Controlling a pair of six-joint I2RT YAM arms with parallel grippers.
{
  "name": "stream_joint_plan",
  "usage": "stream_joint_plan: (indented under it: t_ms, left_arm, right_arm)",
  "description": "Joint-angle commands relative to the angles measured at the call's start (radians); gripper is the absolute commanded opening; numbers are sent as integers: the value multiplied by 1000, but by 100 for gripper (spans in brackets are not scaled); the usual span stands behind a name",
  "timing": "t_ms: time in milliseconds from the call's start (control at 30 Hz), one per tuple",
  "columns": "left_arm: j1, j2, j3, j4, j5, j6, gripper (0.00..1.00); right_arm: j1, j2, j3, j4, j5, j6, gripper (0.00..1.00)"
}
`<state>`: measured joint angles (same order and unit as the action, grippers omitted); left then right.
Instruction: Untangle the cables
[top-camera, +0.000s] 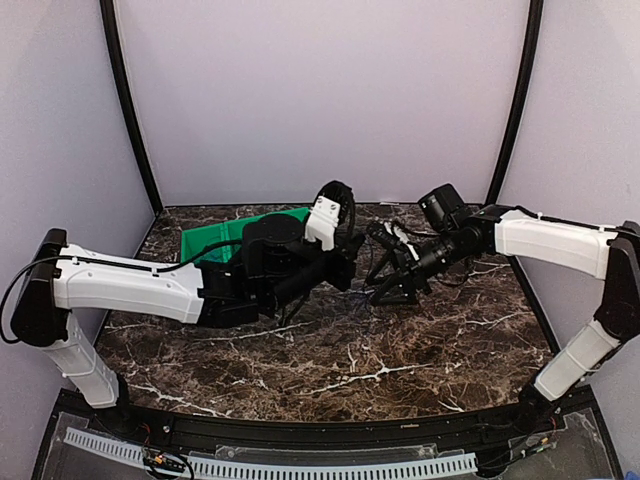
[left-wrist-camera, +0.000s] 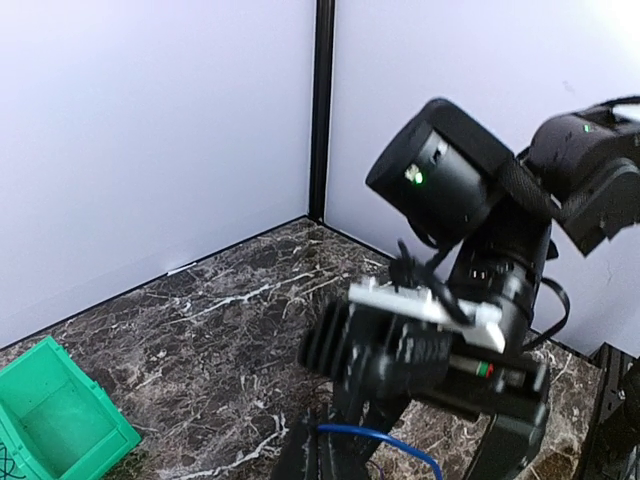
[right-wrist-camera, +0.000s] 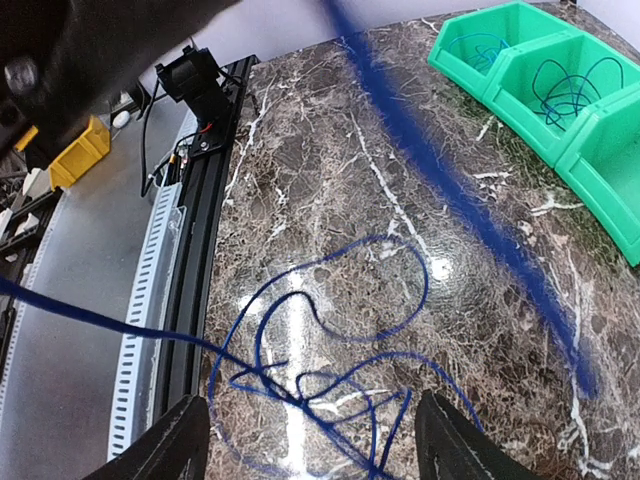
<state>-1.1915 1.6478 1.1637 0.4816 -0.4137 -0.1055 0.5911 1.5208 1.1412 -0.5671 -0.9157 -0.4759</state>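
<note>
Blue cable (right-wrist-camera: 450, 185) held above the dark brown, white-veined marble table (right-wrist-camera: 330, 150); bright green bin (right-wrist-camera: 600, 170) on the table; arms (top-camera: 120, 285) white and black.

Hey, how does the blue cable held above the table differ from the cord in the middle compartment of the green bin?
The blue cable hangs in wide loops above the marble table; the binned cord sits bunched in the middle compartment of the green bin. The blue cable has strands hanging over the table; the binned cord lies settled. The blue cable looks brighter, the binned cord darker. Both are very thin and looped.
</note>
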Motion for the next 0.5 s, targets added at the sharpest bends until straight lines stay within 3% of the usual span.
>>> stream_joint_plan:
  t_ms: [0, 133, 200, 267, 400, 467]
  left_arm:
    - [4, -62, 74, -68, -68, -33, 0]
    - [4, -73, 125, -126, -86, -32, 0]
    - [4, -85, 134, -132, -93, -27, 0]
    - [4, -98, 139, -135, -104, -21, 0]
    - [4, -145, 149, -150, -134, 4, 0]
    - [4, -176, 159, -168, -174, 34, 0]
  right_arm:
    - [43, 3, -37, 111, 34, 12, 74]
    - [82, -7, -68, 162, 122, 18, 75]
    - [89, -6, -79, 187, 159, 32, 70]
    - [91, 2, -84, 207, 188, 46, 59]
    - [90, 22, -90, 221, 228, 48, 18]
    - [88, 29, -100, 220, 246, 41, 15]
